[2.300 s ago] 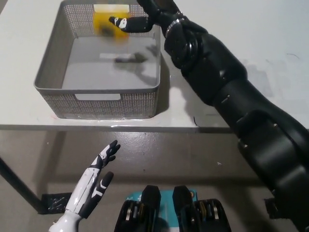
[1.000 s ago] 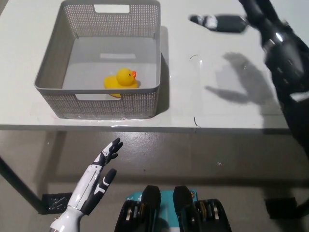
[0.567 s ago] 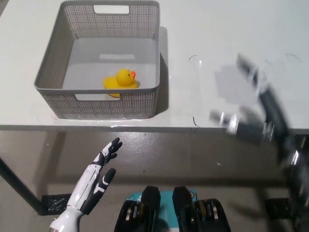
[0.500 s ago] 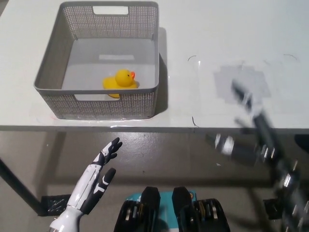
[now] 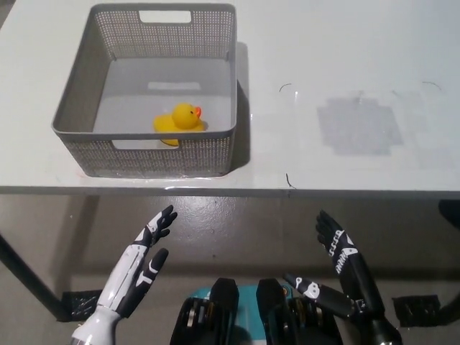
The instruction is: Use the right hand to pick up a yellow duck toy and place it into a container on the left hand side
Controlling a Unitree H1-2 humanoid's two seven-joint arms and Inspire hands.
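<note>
Yellow duck (image 5: 178,121) with an orange beak, upright on the floor of the grey mesh basket (image 5: 88,82), toward the basket's 6 o'clock wall and just apart from it. The basket stands at the table's (image 5: 345,65) 10 o'clock; a darker patch (image 5: 359,128) marks the table at 3 o'clock of the basket, well apart from it.

Both hands are in front of the table's near edge. The black right hand (image 5: 345,277) is at 5 o'clock of the picture, fingers spread wide and holding nothing. The white left hand (image 5: 140,269) rests at 7 o'clock, likewise spread and empty.

Handling, as judged: the duck is probably light, hollow and somewhat soft, with a smooth, rounded skin that could slip; a grasp across the broad body would be surer than one on the head.

Room, as judged: the basket walls crowd the duck at 6 o'clock, so access is from above. The table between 12 and 4 o'clock offers open room. The placing appears done.
</note>
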